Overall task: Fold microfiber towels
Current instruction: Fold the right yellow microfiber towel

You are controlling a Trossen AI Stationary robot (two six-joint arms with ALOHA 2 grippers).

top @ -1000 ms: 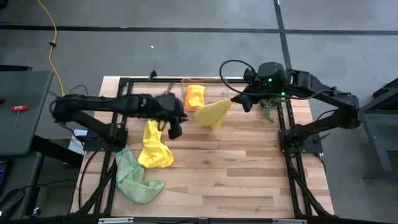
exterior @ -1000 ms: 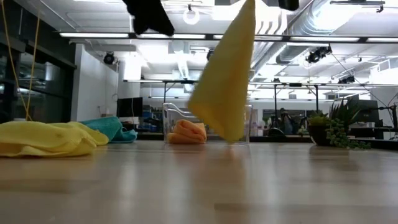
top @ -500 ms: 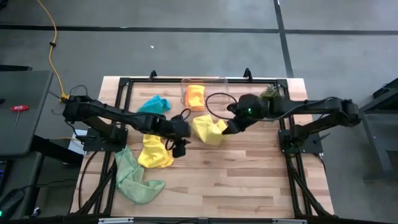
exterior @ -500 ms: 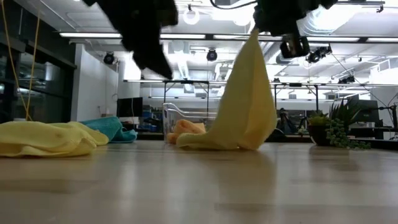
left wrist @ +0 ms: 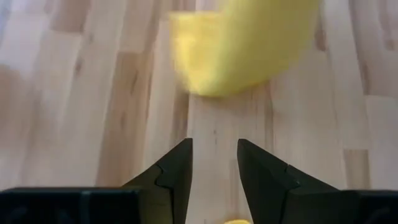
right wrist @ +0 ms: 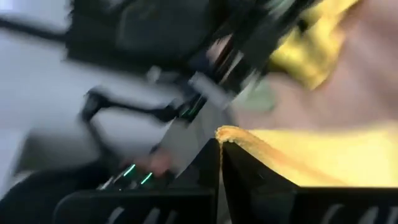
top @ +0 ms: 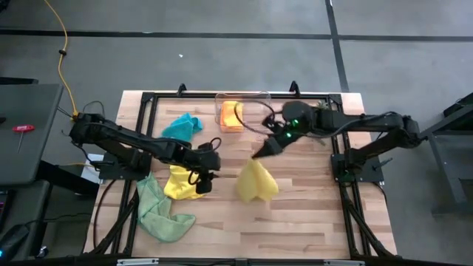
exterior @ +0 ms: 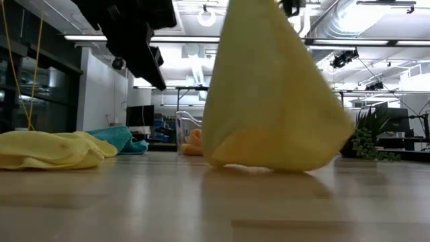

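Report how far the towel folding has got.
Done: only the orange towel sits in the clear bin. In hand: the right hand, shut, holds a yellow towel by a corner, lower edge on the table; the left hand is open, empty. Left: second yellow towel, teal towel, green towel, all crumpled.

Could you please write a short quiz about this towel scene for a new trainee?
1. True or false: the right gripper is shut on the yellow towel.
2. Which towel lies in the clear bin? A teal, B orange, C green.
3. What does the left gripper hold?

Key: 1 true; it pinches a towel corner. 2 B, the orange towel. 3 Nothing; its fingers stand open above bare table.
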